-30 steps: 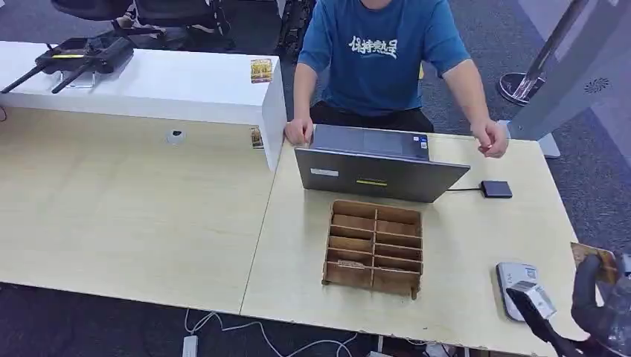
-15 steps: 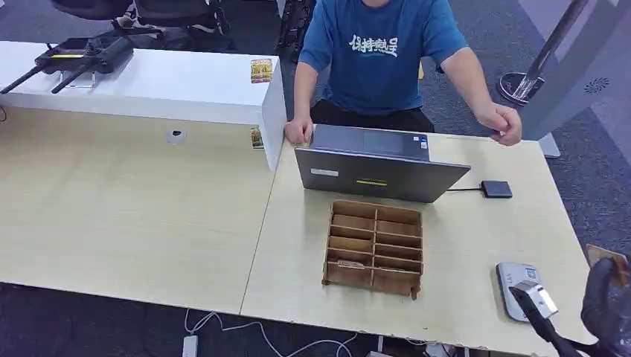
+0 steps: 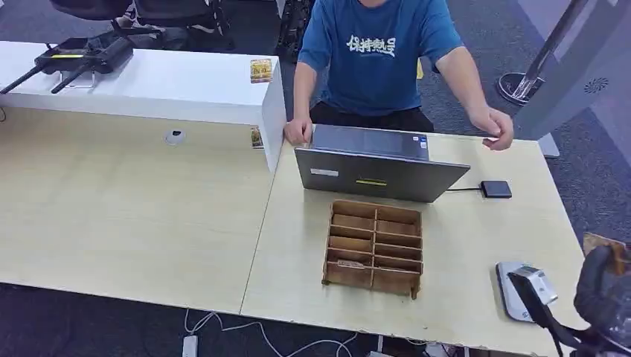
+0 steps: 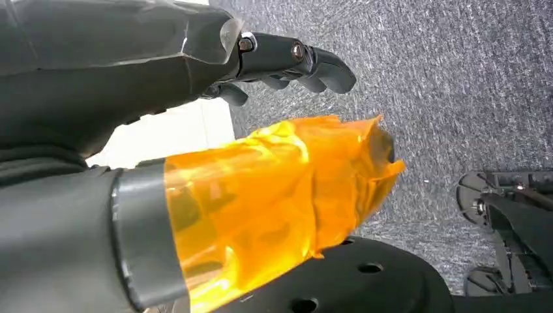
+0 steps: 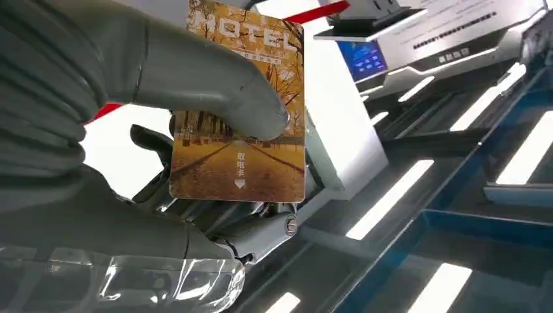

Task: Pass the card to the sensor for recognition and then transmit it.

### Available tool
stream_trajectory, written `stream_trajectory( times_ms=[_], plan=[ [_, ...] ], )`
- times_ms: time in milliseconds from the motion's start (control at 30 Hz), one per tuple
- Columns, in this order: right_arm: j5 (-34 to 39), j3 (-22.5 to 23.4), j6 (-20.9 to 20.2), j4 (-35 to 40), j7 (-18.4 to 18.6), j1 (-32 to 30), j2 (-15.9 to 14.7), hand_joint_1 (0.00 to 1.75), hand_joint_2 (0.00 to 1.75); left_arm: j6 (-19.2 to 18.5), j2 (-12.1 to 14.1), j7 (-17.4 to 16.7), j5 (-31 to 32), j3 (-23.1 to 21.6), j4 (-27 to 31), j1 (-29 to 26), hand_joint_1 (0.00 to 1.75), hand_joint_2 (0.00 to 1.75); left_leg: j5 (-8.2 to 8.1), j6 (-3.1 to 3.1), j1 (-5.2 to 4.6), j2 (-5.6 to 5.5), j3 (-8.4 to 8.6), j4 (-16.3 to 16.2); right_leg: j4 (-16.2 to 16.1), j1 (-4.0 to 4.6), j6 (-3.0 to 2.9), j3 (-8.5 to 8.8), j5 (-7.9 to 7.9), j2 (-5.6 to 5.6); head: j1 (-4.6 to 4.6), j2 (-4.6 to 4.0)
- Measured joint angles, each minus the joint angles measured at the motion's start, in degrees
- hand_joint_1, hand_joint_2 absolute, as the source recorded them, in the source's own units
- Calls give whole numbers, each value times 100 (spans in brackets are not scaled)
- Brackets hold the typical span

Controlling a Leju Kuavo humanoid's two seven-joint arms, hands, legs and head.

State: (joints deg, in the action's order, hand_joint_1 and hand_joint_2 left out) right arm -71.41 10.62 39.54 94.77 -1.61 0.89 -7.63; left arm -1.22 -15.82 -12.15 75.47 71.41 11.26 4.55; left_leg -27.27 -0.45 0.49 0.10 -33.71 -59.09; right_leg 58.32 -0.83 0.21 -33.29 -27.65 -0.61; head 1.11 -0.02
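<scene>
The robot's right hand [image 5: 163, 169] pinches the card [image 5: 241, 111] between its thick grey thumb and the darker fingers behind it; the card's face carries an autumn avenue and the word HOTEL along one end. From the head view the same hand [image 3: 604, 290] sits off the table's [image 3: 461, 245] right edge near the front corner, with a corner of the card [image 3: 604, 244] poking up above it. Just beside it, on the table near that front right corner, lies the sensor [image 3: 521, 288], a small white reader (card and sensor are near each other but apart).

The left hand [image 4: 280, 62] hangs over grey carpet with its dark fingers loosely spread and nothing in them, its thumb wrapped in orange film.

In the middle of the table's front half stands a wooden box [image 3: 374, 248] divided into compartments. Behind it, toward the far edge, is a grey laptop [image 3: 378, 165], lid tilted back, with a cable running to a small dark adapter [image 3: 496, 189]. A person in a blue shirt [image 3: 378, 56] sits at the far edge, one hand at the laptop's corner, the other [image 3: 497, 128] raised near the far right corner.
</scene>
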Motion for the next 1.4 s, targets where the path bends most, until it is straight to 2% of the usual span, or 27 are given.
stream_trajectory(
  times_ms=[200,467,667,900,1400],
  plan=[
    [-358,-929,-44,-384,640,891,-103,175,175,-61,7,-37,76,-39,0,5,0,0,9,-7,0,2,2,0,4,0,-2,0,4,0,2,0],
    [-507,-1770,-267,-726,878,1822,-142,175,175,-109,20,-39,118,-107,0,12,0,0,10,-8,1,-1,3,0,6,0,-1,-1,4,-2,0,0],
    [-577,-2100,-422,-927,942,2218,-142,175,175,-120,33,-39,153,-144,0,15,0,0,10,-8,1,-2,0,0,5,0,-1,-1,3,-2,0,0],
    [-610,-2480,-656,-1320,1182,2722,-142,175,175,-164,37,-48,221,-175,0,18,0,0,11,-9,1,-4,0,0,6,0,-1,0,4,-4,2,0],
    [-828,-2913,-1005,-2461,1530,3699,-92,175,175,-205,52,-70,280,-295,0,30,0,0,11,-9,1,-5,0,-1,6,0,-1,-1,4,-4,0,0]
  ],
)
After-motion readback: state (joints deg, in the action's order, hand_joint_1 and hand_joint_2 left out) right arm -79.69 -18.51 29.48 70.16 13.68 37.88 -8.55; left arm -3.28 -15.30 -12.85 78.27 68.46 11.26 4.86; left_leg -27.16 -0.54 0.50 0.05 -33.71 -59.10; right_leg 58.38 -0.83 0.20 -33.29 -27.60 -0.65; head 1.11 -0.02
